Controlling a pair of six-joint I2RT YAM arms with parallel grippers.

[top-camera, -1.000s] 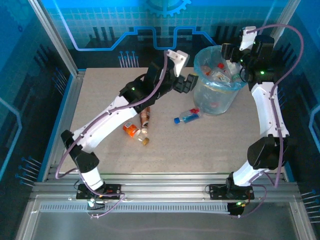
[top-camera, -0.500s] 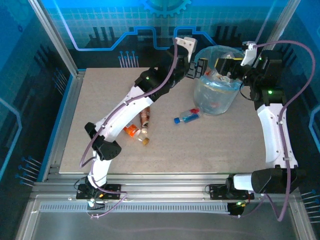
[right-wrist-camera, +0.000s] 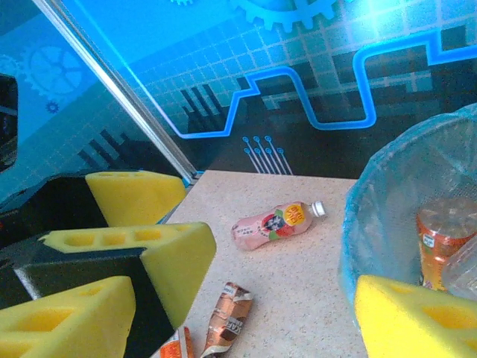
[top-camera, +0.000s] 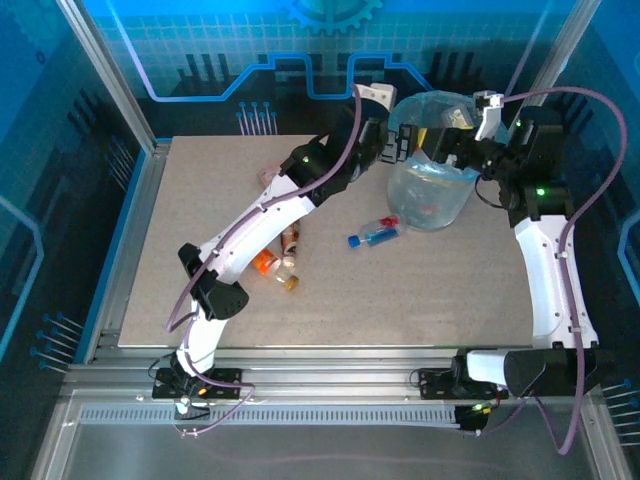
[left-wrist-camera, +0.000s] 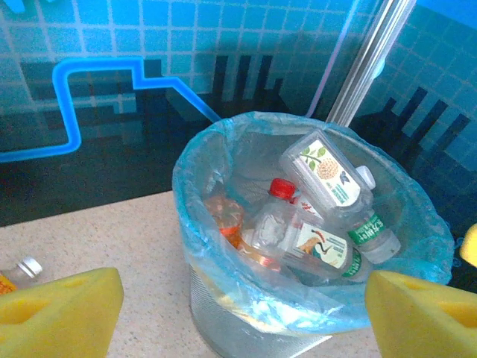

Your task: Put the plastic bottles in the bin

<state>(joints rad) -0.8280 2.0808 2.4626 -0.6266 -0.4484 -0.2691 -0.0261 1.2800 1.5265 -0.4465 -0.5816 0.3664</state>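
The left arm has stretched farther, carrying the left fingers (top-camera: pixel 403 143) to the rim of the bin (top-camera: pixel 432 205), near the right fingers (top-camera: pixel 450 142). Four bottles (top-camera: pixel 373 234) lie on the desk (top-camera: pixel 450 290).

From the left wrist, its fingers stand spread and empty, and the bin ahead holds more bottles.

From the right wrist, its fingers are spread and empty, with the left ones just beside.

The arms may clash, or snag the bag (left-wrist-camera: pixel 195 224) and tip the bin.

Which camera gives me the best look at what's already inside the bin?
Left wrist: it looks down into the bin, bottles plainly visible. Top external shows it small, contents hard to make out. Right wrist catches one side, with an orange bottle inside.
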